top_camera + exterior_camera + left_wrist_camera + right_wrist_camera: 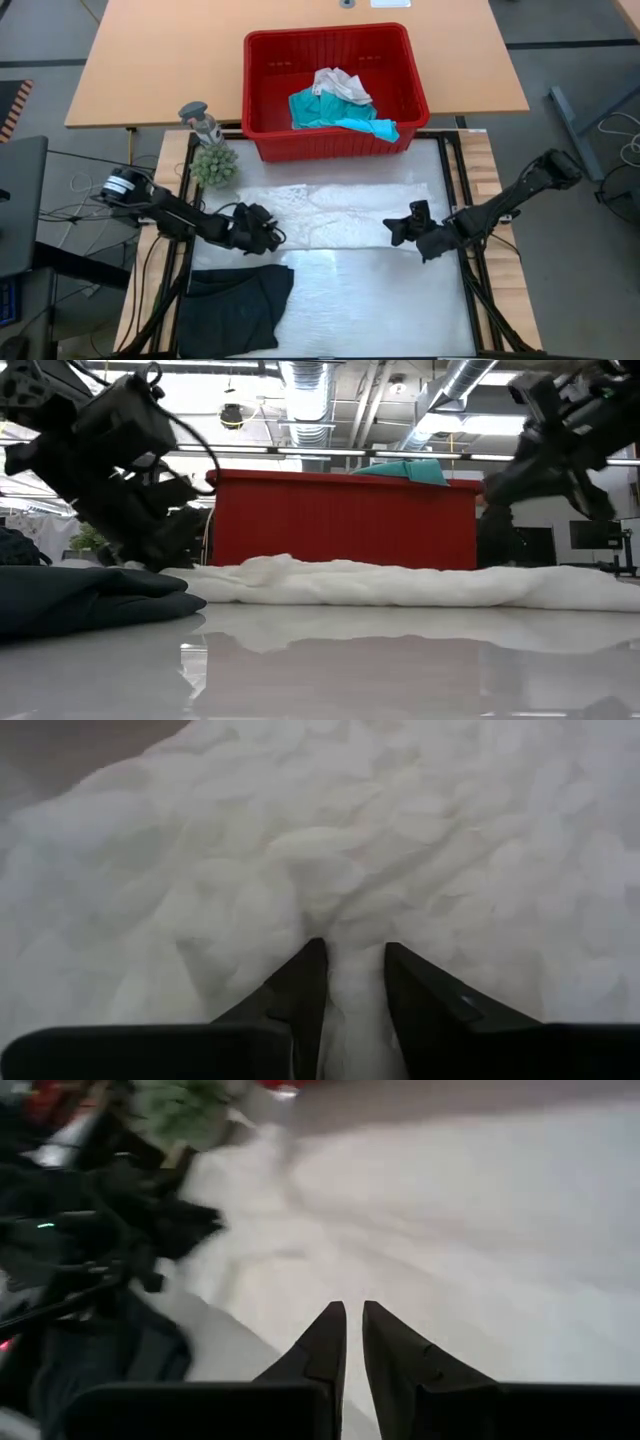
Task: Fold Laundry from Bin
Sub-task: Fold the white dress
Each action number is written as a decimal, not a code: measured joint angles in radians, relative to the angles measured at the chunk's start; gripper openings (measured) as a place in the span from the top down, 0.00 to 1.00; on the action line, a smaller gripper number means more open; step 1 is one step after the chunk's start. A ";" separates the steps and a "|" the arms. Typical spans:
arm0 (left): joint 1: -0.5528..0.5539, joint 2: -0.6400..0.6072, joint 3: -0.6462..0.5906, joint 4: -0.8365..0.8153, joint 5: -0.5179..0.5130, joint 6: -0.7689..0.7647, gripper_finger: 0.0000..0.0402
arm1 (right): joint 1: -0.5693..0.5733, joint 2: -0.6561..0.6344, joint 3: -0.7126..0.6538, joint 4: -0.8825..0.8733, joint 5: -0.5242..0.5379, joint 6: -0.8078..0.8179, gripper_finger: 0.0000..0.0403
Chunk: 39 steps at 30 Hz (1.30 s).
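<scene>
At the surface's point(330, 300) centre lies your white lacy cloth point(330, 210), spread flat. Your left claw point(268, 232), at its 9 o'clock edge, pinches a fold between nearly closed fingers point(300, 990). Your right claw point(398, 230) at 3 o'clock has fingers point(325, 1345) almost together; they grip no cloth. The bin point(262, 60) at 12 o'clock holds teal laundry point(330, 110); a black garment point(235, 305) lies at 7.
</scene>
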 joint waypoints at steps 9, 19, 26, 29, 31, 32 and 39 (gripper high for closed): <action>-0.106 -0.152 -0.058 -0.176 0.034 -0.132 0.78 | -0.017 0.000 0.000 -0.337 -0.114 0.464 0.84; -0.125 -0.514 -0.063 -0.277 0.204 -0.097 0.77 | -0.093 -0.003 0.058 -0.378 -0.140 0.274 0.88; -0.125 -0.777 -0.062 -0.252 0.224 -0.088 0.68 | -0.109 -0.003 0.068 -0.212 -0.157 -0.018 0.78; -0.125 -0.854 -0.062 -0.123 0.200 -0.026 0.63 | -0.105 -0.003 0.068 -0.186 -0.158 -0.023 0.70; -0.125 -0.881 -0.062 0.014 0.189 0.011 0.60 | -0.089 -0.003 0.068 -0.164 -0.167 -0.019 0.62; -0.125 -0.887 -0.062 0.079 0.180 0.018 0.59 | -0.079 -0.001 0.068 -0.140 -0.192 -0.016 0.58; -0.088 -0.859 -0.060 0.388 0.150 0.026 0.57 | 0.075 0.085 0.069 -0.057 -0.300 0.236 0.39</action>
